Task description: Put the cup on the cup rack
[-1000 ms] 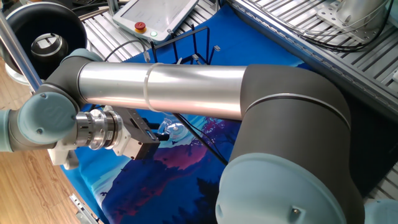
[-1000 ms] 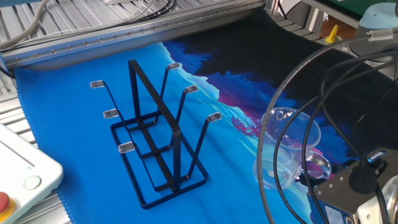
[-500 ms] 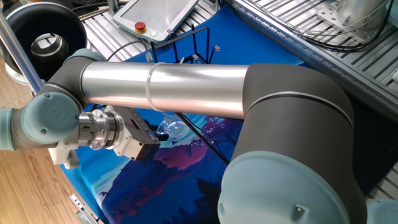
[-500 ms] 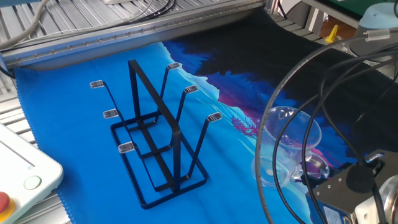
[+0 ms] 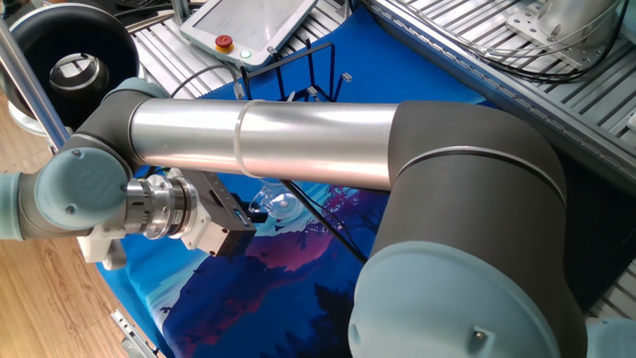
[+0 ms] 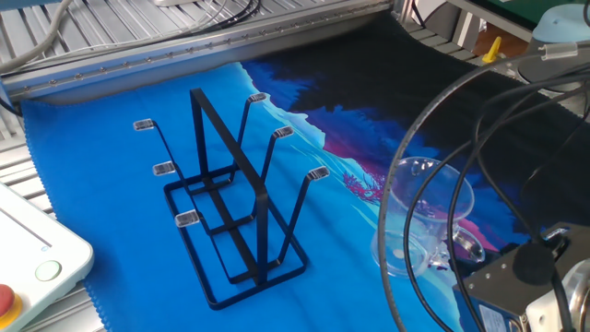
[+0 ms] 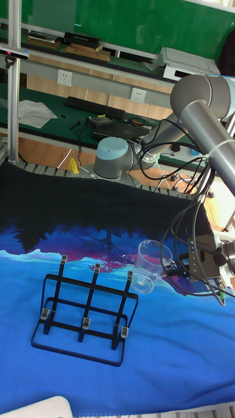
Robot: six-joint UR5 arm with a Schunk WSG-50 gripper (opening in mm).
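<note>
Cup: the cup (image 6: 419,221) stood upright, its open mouth turned up, on the blue cloth (image 6: 111,184); it did not touch the rack.
Gripper: the gripper (image 7: 175,269) was clamped on the cup at its handle side, in the tall view; in the other fixed view the pinch point sat partly behind cables (image 6: 489,138), so the exact hold was hard to read.
Why held so: gripping by the handle side left the mouth free, which I judge suits slipping the cup over a peg.
Rack: the rack (image 6: 230,198) stood upright on the cloth, its pegs bare, well apart from the cup in the other fixed view, nearer in the tall view.
Arm: the arm (image 5: 298,144) stretched low across the table, hiding most of the rack in one fixed view.
Stage: grasping, in my judgement; the cup was not yet on a peg.
Risk: a glass cup held at one side could swing or slip when it meets a peg.
</note>
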